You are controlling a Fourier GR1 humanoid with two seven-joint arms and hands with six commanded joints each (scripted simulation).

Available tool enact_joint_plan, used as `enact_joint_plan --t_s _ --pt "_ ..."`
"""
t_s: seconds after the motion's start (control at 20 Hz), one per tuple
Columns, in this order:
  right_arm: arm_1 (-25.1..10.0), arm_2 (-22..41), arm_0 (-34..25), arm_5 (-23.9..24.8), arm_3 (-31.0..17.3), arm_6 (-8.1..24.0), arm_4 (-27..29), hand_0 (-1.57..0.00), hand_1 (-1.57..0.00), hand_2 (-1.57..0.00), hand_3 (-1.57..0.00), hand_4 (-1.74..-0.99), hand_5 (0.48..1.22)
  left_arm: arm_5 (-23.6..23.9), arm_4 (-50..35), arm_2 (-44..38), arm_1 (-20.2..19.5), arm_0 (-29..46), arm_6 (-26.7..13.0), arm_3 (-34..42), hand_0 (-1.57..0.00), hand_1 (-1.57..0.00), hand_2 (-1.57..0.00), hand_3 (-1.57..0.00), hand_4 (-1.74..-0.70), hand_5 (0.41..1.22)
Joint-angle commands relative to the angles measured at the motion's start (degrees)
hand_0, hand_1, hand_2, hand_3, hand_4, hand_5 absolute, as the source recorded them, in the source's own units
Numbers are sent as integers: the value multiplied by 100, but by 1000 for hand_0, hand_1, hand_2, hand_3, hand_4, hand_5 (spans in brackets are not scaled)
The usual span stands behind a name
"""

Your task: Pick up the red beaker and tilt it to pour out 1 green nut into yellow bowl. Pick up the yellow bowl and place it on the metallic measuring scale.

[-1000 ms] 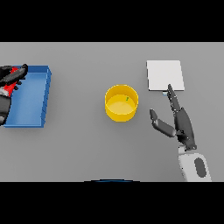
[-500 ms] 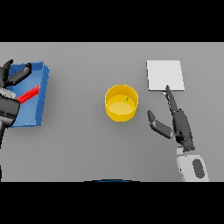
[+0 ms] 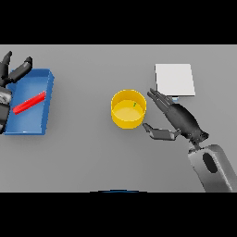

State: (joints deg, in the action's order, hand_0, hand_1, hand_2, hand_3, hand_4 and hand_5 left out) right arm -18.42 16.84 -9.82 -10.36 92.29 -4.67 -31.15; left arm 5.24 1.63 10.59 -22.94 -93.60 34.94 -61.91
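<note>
Yellow bowl (image 3: 128, 109) sits mid-surface, green nut (image 3: 134, 104) inside. Right hand (image 3: 178, 120) just right of it, fingers wide. Left hand (image 3: 9, 76), fingers spread, far left over blue tray (image 3: 44, 111) holding red beaker (image 3: 29, 102).

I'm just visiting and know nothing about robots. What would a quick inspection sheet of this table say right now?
Surface: plain grey table.
Job's things: round yellow bowl at centre, a small green nut inside; red beaker lying in the blue rectangular tray at left; flat metallic measuring scale at upper right.
Clutter: nothing seen.
Hands: right hand open beside the bowl, fingers straight, not touching it; left hand open at the tray's far corner.
Cables: nothing seen.
Surroundings: nothing seen.
</note>
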Motion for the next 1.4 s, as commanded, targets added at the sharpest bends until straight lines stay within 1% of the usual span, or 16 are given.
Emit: enact_joint_plan --t_s 0.0,0.1,0.2,0.25,0.45,0.55,0.6,0.65,0.7,0.8,0.85,0.9,0.95,1.15,1.3,1.35 --pt "-111 192 -186 -119 -61 -95 -237 1 1 1 1 -1220 701 50 42 -78 19 -12 -3 -29 -6 -6 -5 -4 -719 664" --pt "-369 555 -634 -348 -302 -332 -755 1 1 1 1 -1233 703 94 147 -175 -1 -17 -3 -70 -4 -3 -3 -2 -716 667" --pt "-544 881 -1034 -576 -445 -550 -1145 1 1 1 1 -1228 703 180 259 -302 -49 -47 -1 -101 -2 -2 -2 -1 -712 672" --pt "-560 1063 -1220 -700 -551 -617 -1319 1 1 1 1 -1223 705 160 341 -362 -124 -52 1 -59 -1 -1 -1 -1 -712 676" --pt "-664 1436 -1754 -972 -985 -915 -1628 1 1 1 1 -1212 705 219 571 -594 -350 -6 0 -19 0 0 0 0 -719 684" --pt "-631 1607 -1966 -1115 -1230 -937 -1751 1 1 1 1 -1219 705 263 676 -695 -411 -24 1 -35 0 0 0 1 -722 688" --pt "-597 1737 -2075 -1221 -1372 -910 -1843 1 1 1 1 -1223 705 329 786 -811 -434 20 1 -1 0 1 1 1 -722 687" --pt "-548 1832 -2198 -1222 -1542 -863 -1951 1 1 1 1 -1223 704 343 816 -853 -473 -2 1 -24 1 1 1 1 -722 688" --pt "-521 1924 -2327 -1312 -1673 -881 -2012 1 1 1 1 -1224 703 371 934 -931 -590 -1 1 -7 1 1 1 1 -722 687" --pt "-465 2050 -2506 -1334 -1895 -899 -2129 1 1 1 1 -1231 703 425 1052 -1061 -717 17 1 5 1 1 1 1 -724 688" --pt "-394 2104 -2635 -1328 -2158 -852 -2196 1 1 1 1 -1239 705 437 1147 -1154 -729 67 1 25 1 1 1 1 -724 687" --pt "-357 2162 -2714 -1359 -2259 -868 -2232 1 1 1 1 -1250 708 502 1192 -1214 -780 49 1 -2 1 1 1 1 -724 688" --pt "-361 2212 -2726 -1383 -2300 -916 -2258 1 1 1 1 -1259 714 510 1221 -1223 -801 56 2 10 1 1 1 1 -723 688" --pt "-259 2356 -2960 -1595 -2572 -926 -2327 1 1 1 1 -1281 740 656 1491 -1509 -976 -9 -1 -54 1 1 1 1 -716 686" --pt "-130 2338 -3022 -1753 -2687 -835 -2254 1 1 1 1 -1305 763 791 1731 -1780 -1163 -35 0 -133 1 1 1 1 -719 686" --pt "-76 2320 -3004 -1770 -2723 -728 -2244 1 1 -1 -18 -1319 787 822 1818 -1854 -1236 -30 1 -152 1 1 1 1 -716 685"
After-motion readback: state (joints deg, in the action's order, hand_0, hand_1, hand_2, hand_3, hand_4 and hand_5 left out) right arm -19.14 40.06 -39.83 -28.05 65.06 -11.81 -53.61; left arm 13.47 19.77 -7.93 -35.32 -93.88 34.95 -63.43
